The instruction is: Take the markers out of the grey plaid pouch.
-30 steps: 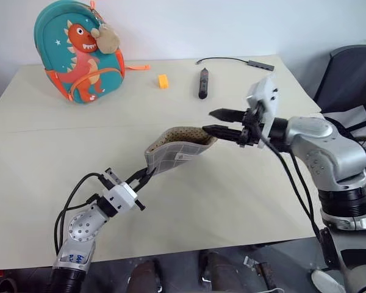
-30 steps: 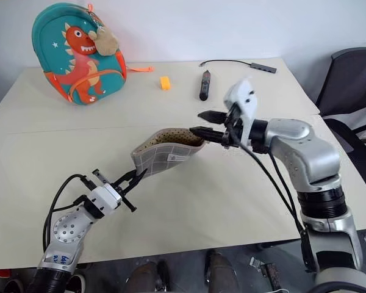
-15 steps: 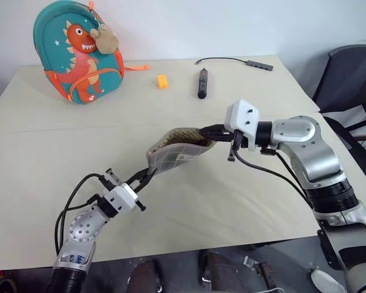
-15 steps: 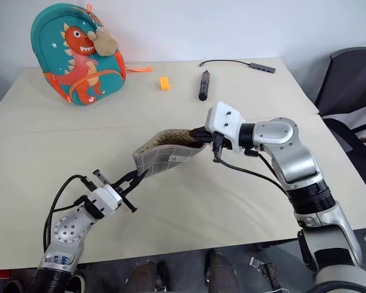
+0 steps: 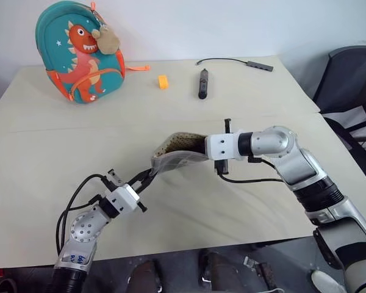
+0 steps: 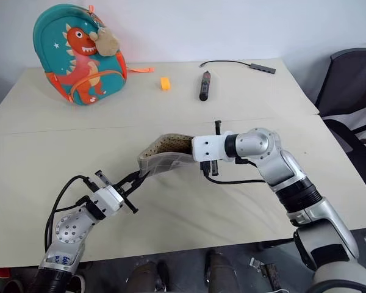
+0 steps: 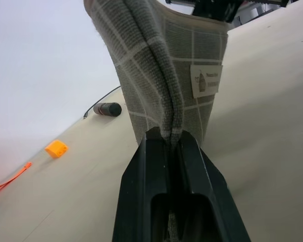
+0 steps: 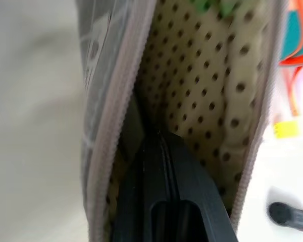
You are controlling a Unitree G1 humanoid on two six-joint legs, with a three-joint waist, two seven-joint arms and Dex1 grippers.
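Left gripper (image 7: 170, 143) clamped on grey plaid pouch (image 5: 178, 154) corner, held off table (image 5: 244, 201). Right gripper (image 8: 161, 138) closed, inside open mouth (green glimpse deep inside). Bare table all round.

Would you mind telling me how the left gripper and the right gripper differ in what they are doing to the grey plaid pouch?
The left gripper is clamped on the outside of the grey plaid pouch, pinching one end; the right gripper is pushed inside its open mouth, against the dotted lining. The left gripper holds the pouch up off the table; the right gripper grips no fabric. Both are shut.
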